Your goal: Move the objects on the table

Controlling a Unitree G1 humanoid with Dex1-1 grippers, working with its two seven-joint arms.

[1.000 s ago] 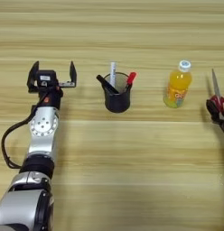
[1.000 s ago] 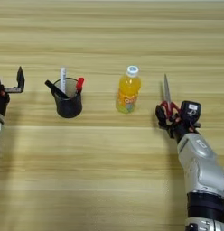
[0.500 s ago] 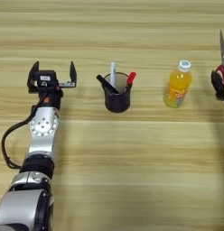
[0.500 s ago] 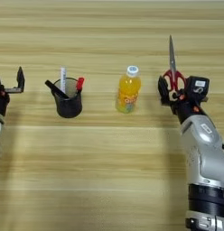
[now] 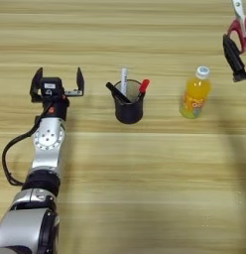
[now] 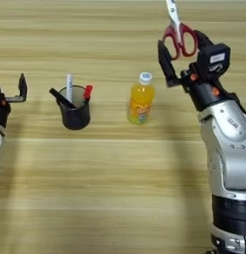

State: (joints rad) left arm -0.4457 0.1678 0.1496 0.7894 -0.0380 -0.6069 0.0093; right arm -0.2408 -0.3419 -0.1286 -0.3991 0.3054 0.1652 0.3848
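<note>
My right gripper is shut on the red-handled scissors and holds them up off the table, right of the bottle and further back. The steel blades point away from me and run out of the top edge of the picture. The small bottle of orange drink with its white cap stands upright on the wood, apart from the gripper. At the far left my left gripper rests open with nothing between its fingers.
A black cup holding pens and a red-capped marker stands between the left gripper and the bottle. Bare wood stretches across the near half of the table.
My right gripper has lifted the scissors off the table and carried them up and toward the far edge. The left arm, cup and bottle have stayed put.
</note>
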